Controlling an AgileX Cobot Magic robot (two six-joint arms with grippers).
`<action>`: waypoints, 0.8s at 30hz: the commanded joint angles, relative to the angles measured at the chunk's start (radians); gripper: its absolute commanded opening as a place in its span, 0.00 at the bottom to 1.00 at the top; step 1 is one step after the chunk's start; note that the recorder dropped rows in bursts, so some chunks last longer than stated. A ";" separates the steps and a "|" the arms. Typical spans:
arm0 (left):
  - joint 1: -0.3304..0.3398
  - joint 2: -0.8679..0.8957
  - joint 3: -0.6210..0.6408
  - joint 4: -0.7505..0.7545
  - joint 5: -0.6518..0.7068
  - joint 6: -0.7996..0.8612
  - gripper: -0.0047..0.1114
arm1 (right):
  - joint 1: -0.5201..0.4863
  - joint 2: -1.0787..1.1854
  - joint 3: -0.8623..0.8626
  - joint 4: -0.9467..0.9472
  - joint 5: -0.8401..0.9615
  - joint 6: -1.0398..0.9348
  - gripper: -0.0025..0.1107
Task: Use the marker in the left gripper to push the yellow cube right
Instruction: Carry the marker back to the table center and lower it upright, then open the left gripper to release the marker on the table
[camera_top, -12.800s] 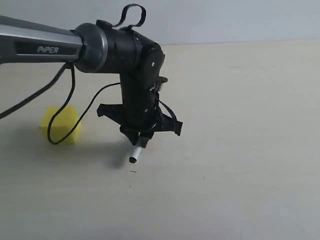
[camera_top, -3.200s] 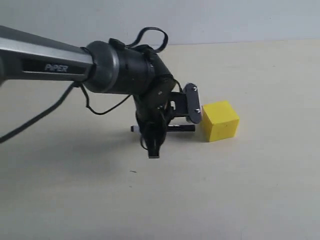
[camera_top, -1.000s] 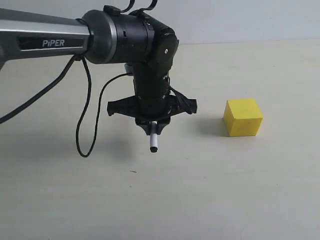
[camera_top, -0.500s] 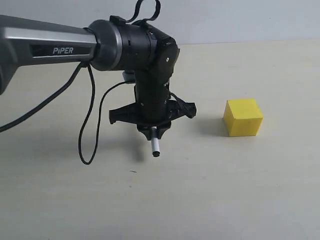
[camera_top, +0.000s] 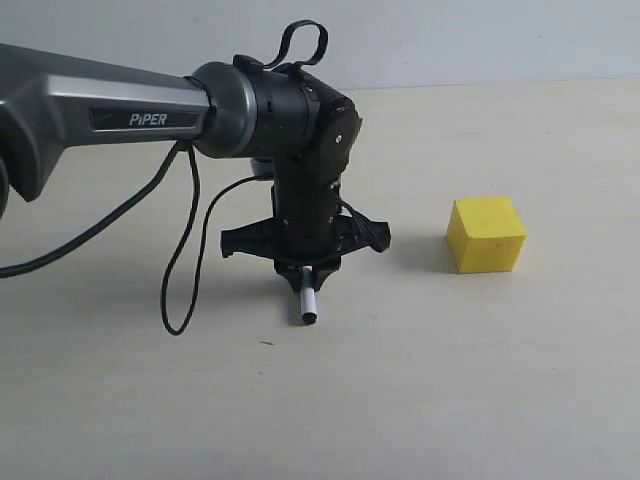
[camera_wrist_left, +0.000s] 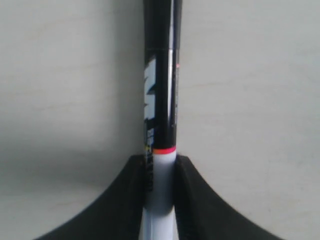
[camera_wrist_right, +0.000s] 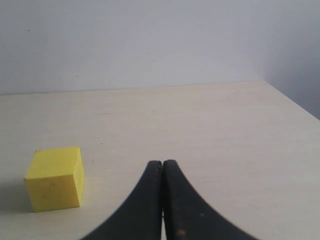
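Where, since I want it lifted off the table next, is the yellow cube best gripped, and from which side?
Take the yellow cube by two opposite upright faces, near mid-height, coming straight down from above. It sits flat on the table, its faces are flat and parallel, and nothing touches it. The right gripper is shut and would need to open first.

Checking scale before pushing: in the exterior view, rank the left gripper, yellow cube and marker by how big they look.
1. left gripper, largest.
2. yellow cube.
3. marker, smallest. Only its white end shows below the jaws, so its full length is hidden here.
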 joint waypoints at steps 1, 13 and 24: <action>0.004 0.020 0.003 0.005 0.003 0.010 0.04 | -0.003 -0.004 0.004 0.000 -0.005 -0.005 0.02; 0.011 0.020 0.003 0.003 0.050 0.014 0.04 | -0.003 -0.004 0.004 0.000 -0.005 -0.005 0.02; 0.013 0.020 0.003 -0.001 0.049 0.064 0.35 | -0.003 -0.004 0.004 0.000 -0.005 -0.005 0.02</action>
